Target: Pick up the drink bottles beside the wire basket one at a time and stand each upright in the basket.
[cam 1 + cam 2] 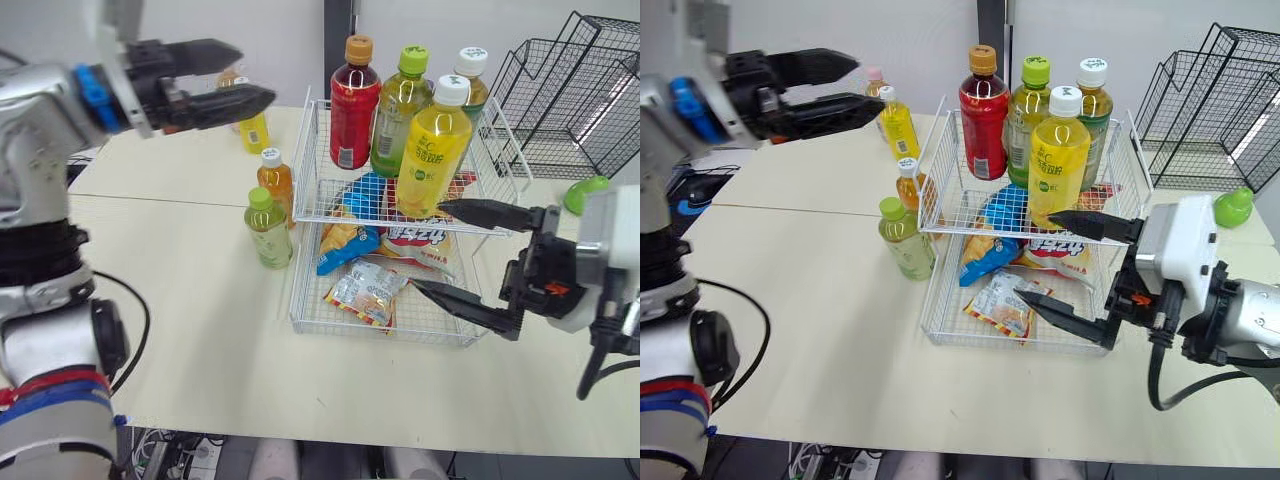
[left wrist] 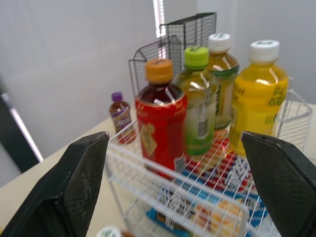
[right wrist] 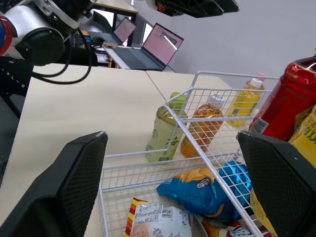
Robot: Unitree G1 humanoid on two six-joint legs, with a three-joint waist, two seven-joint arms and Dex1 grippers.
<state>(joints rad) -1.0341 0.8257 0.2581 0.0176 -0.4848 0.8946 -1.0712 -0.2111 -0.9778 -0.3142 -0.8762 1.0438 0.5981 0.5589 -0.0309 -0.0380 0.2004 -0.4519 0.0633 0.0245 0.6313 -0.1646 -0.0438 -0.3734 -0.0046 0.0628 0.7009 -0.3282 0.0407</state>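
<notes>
Pale beige tables (image 1: 200, 330), white wall (image 1: 290, 40), black wire racks (image 1: 575, 100) on the right, open laptops (image 3: 153, 47) nearby.

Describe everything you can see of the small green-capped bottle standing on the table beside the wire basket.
The green-capped bottle is small and of clear plastic, filled with a pale yellow-green drink, with a light label round its middle. Its cap is on. It stands upright on the table, close by the left side of the wire basket; whether they touch cannot be told. An orange bottle with a white cap stands right behind it.
</notes>
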